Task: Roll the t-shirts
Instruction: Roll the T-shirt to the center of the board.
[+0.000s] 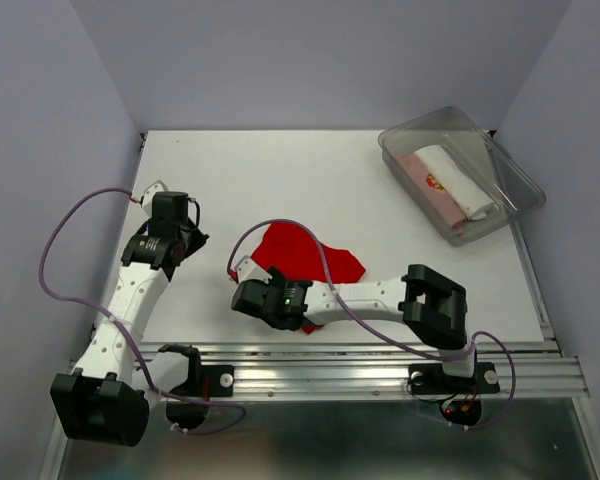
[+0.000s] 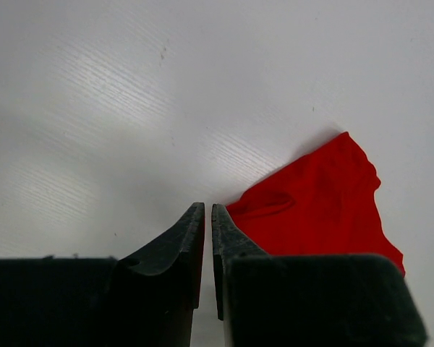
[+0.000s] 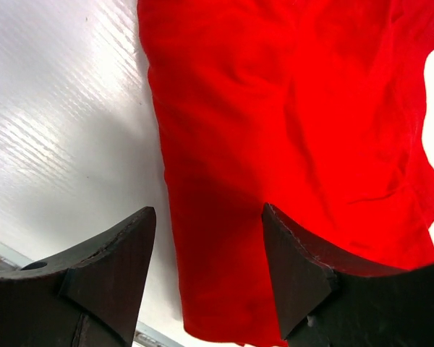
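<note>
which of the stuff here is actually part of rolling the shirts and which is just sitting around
Part of the job:
- red t-shirt, lying unrolled on the table
- white roll and pale pink roll, both inside the clear bin

Just there:
- the clear bin itself, which only holds the rolls
- purple cables looping off the arms

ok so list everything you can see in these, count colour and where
red t-shirt: 1, bright red, crumpled at mid-table
white rolled t-shirt: 1, white, inside the bin
pink rolled t-shirt: 1, pale pink, in the bin against the white one
bin: 1, clear plastic, far right corner of the table
table: 1, white
rail: 1, silver, along the near edge
cables: 2, purple, one looping off each arm
left arm: 1, white and black, jaws barely open over bare table left of the red shirt
right arm: 1, white and black, jaws open over the red shirt's near edge
</note>
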### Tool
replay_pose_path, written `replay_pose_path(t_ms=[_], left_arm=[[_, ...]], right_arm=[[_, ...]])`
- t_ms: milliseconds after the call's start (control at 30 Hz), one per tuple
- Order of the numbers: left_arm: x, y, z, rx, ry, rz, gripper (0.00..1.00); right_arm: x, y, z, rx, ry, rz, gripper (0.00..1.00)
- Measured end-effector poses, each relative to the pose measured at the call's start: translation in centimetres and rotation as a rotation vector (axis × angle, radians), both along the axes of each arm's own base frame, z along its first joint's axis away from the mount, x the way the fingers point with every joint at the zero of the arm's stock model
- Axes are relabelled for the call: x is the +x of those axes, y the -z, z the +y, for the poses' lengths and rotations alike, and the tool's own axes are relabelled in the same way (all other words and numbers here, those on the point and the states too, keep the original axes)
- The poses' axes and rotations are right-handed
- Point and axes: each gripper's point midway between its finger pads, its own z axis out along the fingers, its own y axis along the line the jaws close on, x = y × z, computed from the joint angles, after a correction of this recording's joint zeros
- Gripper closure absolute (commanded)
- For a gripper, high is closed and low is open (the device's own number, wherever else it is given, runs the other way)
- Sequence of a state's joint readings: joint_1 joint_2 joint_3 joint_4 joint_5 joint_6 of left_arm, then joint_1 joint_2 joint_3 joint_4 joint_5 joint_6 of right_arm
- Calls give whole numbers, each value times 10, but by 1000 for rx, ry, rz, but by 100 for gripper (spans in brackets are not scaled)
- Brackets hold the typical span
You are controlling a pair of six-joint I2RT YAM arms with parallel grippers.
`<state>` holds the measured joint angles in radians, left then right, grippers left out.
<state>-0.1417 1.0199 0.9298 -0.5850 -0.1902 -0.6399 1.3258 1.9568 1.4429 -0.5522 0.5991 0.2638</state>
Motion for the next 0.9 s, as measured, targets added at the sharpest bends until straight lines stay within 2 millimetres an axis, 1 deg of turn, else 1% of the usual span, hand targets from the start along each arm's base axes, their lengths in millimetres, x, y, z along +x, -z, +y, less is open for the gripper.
replay_pose_path(t_ms=[200, 300, 400, 467, 500, 533, 600, 633, 667, 767, 900], left_arm=[[-2, 3, -1, 1, 14, 7, 79], [-2, 4, -1, -4, 15, 4, 80], [-5, 8, -2, -9, 19, 11, 80], [-6, 11, -2, -12, 22, 18, 80], [-6, 11, -3, -12, 23, 18, 80], [-6, 11, -3, -13, 24, 18, 80], [-6, 11, -3, -13, 24, 17, 80], [-6, 11, -3, -13, 24, 18, 80], [-6, 11, -3, -13, 24, 17, 80], [-6, 9, -3, -14, 23, 11, 80], [-8, 3, -2, -16, 23, -10, 80]], right_arm=[[0, 13, 1, -34, -5, -18, 35], [3, 19, 3, -43, -1, -34, 35], [7, 31, 1, -72, 7, -54, 40], [14, 36, 0, -88, 24, -96, 59], [16, 37, 0, -89, 31, -109, 64], [18, 36, -1, -89, 41, -127, 77], [23, 36, -4, -92, 62, -162, 88], [23, 35, -3, -85, 68, -173, 95], [23, 35, -3, -80, 71, -178, 99], [22, 34, -3, -46, 81, -155, 99], [24, 30, -8, 85, 116, -21, 99]])
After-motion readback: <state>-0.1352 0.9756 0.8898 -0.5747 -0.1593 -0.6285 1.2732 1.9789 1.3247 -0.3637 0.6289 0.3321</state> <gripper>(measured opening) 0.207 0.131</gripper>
